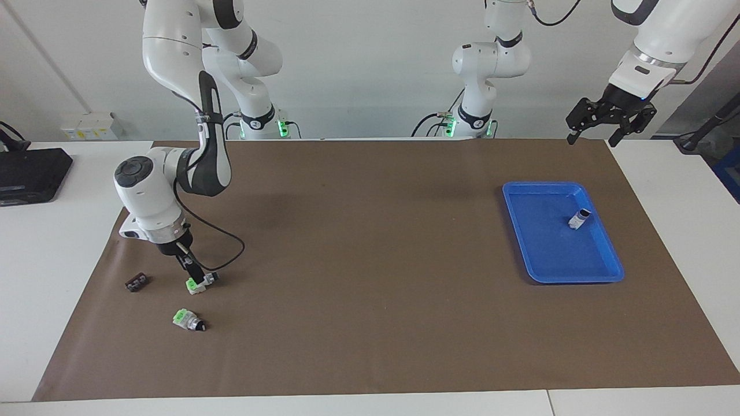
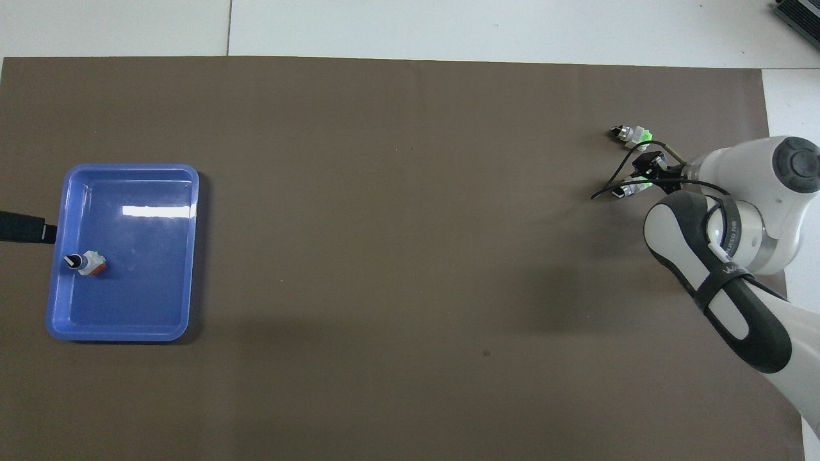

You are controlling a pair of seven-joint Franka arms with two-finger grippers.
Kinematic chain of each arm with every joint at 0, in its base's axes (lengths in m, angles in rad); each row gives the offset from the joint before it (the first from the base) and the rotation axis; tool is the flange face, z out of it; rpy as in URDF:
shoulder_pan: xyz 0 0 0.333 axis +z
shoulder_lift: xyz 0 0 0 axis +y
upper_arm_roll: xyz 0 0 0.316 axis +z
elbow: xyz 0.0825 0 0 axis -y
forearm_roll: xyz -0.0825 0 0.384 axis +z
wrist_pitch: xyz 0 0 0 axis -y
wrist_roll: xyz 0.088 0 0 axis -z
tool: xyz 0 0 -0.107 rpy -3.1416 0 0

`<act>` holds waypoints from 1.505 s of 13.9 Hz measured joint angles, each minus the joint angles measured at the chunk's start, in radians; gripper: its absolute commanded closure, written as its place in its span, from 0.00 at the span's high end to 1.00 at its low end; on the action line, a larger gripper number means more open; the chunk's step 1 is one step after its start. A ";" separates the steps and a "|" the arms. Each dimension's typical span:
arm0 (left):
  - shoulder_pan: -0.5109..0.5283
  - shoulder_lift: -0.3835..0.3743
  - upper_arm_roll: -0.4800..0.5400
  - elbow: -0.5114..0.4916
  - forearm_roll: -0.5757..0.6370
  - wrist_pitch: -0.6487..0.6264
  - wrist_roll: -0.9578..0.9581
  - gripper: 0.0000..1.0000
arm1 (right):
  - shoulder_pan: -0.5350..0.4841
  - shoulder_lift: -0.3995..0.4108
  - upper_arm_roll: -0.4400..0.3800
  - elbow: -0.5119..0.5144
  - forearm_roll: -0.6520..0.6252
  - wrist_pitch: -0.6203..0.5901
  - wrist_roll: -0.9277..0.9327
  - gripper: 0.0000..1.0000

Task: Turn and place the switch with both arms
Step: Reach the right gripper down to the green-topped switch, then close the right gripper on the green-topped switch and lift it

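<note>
Two hands stand open: the left hand (image 1: 608,126) waits above the desk (image 1: 370,323) corner by the blue tray (image 1: 543,271); the right hand (image 1: 194,276) straddles the switch (image 1: 200,282) near the right arm's edge, holding nothing.

One camera sat high at the far end of the table (image 1: 370,404), facing the robots and taking in both arm bases and the wall. The other hung above the robots' near end, looking forward and steeply down at closer range. Both shared the brown mat (image 1: 370,277) and the blue tray (image 2: 122,176), which appeared at mirrored ends, half a turn apart.
</note>
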 measured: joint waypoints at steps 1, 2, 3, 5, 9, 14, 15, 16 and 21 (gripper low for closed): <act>0.000 0.000 0.000 0.000 0.000 0.000 0.000 1.00 | 0.000 0.014 0.000 0.016 0.000 0.000 0.000 1.00; 0.000 0.000 0.000 0.000 0.000 0.000 0.000 1.00 | 0.000 0.026 0.000 0.027 0.000 0.002 0.000 1.00; 0.000 0.000 0.000 0.000 0.000 0.000 0.000 1.00 | 0.000 0.036 0.000 0.034 0.000 0.011 0.000 1.00; 0.000 0.000 0.000 0.000 0.000 0.000 0.000 1.00 | 0.002 0.052 0.003 0.038 0.001 0.023 0.000 1.00; 0.000 0.000 0.000 0.000 0.000 0.000 0.000 1.00 | 0.005 0.070 0.005 0.039 0.011 0.023 0.001 0.78; 0.000 0.000 0.000 0.000 0.000 0.000 0.000 1.00 | 0.005 0.072 0.005 0.041 0.013 0.010 0.001 0.00; 0.000 0.000 0.000 0.000 0.000 0.000 0.000 1.00 | 0.005 0.071 0.005 0.048 0.013 -0.015 0.001 0.00; 0.000 0.000 0.000 0.000 0.000 0.000 0.000 1.00 | 0.005 0.068 0.005 0.068 0.013 -0.063 0.001 0.00; 0.000 0.000 0.000 0.000 0.000 0.000 0.000 1.00 | 0.008 0.041 0.009 0.289 0.286 -0.467 0.040 0.00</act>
